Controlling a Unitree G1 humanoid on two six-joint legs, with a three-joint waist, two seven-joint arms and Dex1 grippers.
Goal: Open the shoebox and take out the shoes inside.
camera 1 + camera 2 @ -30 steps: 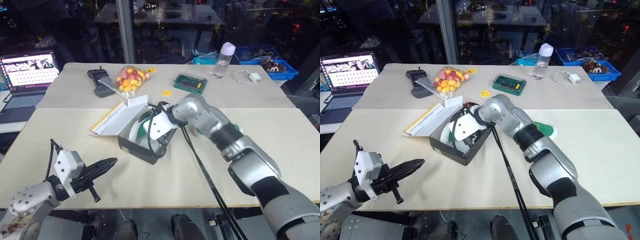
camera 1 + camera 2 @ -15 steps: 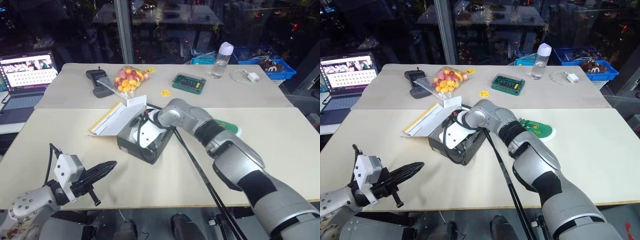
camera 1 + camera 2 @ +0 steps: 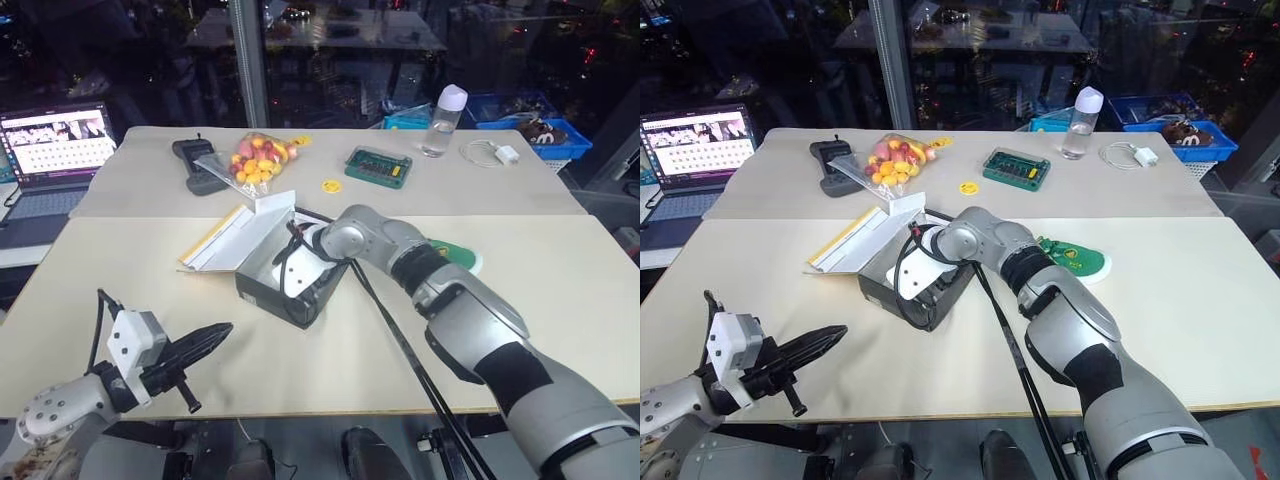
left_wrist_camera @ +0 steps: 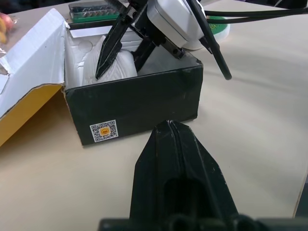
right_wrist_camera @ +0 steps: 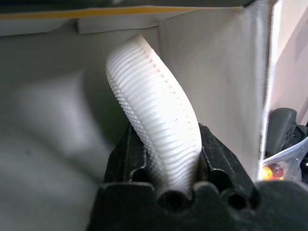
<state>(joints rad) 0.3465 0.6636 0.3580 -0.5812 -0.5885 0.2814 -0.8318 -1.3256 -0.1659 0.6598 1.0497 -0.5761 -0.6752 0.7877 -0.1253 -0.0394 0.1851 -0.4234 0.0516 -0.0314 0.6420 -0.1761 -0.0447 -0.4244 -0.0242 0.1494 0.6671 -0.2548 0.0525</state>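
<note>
The shoebox stands open mid-table, its black side facing me and its yellow lid folded back to the left. My right gripper reaches down into the white interior and is shut on the ribbed white sole of a shoe that lies in the box. Another green shoe lies on the table right of the box, partly behind my right arm. My left gripper hovers shut and empty near the front left, pointing at the box.
At the back are a laptop, a black device, a clear bag of colourful fruit, a flat green case, a bottle and a white cable. A blue bin sits at far right.
My right gripper sank into the box and closed on the shoe's white sole. The left gripper kept still.
</note>
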